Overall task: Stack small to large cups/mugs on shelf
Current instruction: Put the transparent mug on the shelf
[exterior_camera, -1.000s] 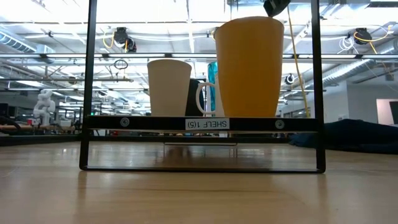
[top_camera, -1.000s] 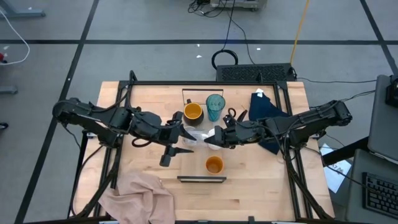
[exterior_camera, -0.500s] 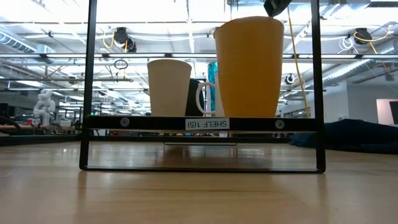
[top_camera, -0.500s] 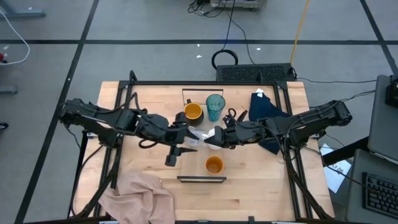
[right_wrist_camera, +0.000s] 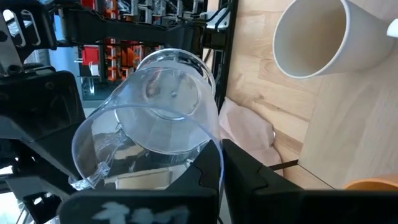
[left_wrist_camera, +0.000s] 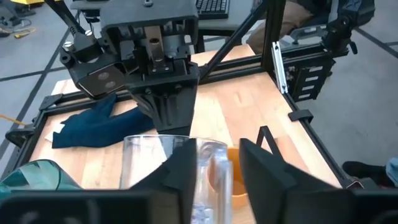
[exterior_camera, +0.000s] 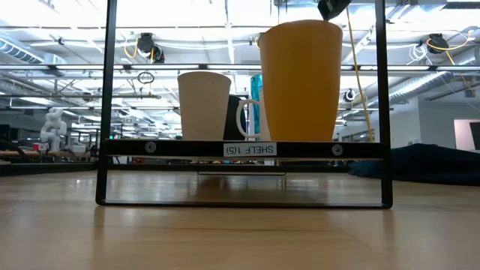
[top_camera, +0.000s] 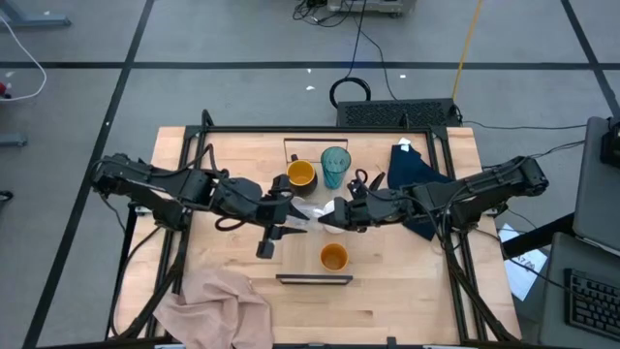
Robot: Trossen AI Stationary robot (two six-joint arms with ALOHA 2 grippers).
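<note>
A cup-sized clear glass with a handle hangs above the shelf between my two grippers. My left gripper comes from the table's left and is closing on it. My right gripper comes from the right and is shut on it. On the shelf stand a dark mug with an orange inside, a teal tumbler and a small orange cup. A beige cup and a white mug stand there too, under the grippers in the high view. My left gripper has the glass's handle between its two fingers, one on each side. The fingers come slanting down from the table's left. The glass is clear of the shelf. My right gripper pinches the edge of the glass's wall between its two fingers, at the end nearest its wrist. It comes nearly level from the table's right, rolled on its side. The glass is tipped, and this view looks along its inside.
A pinkish cloth lies at the near left corner and a dark blue cloth at the far right. Black frame rails run along the table's left and right sides. Bare tabletop lies at the near right.
My left gripper has closed further around the clear glass's handle. The glass, my right gripper and the cups on the shelf have stayed where they were.
</note>
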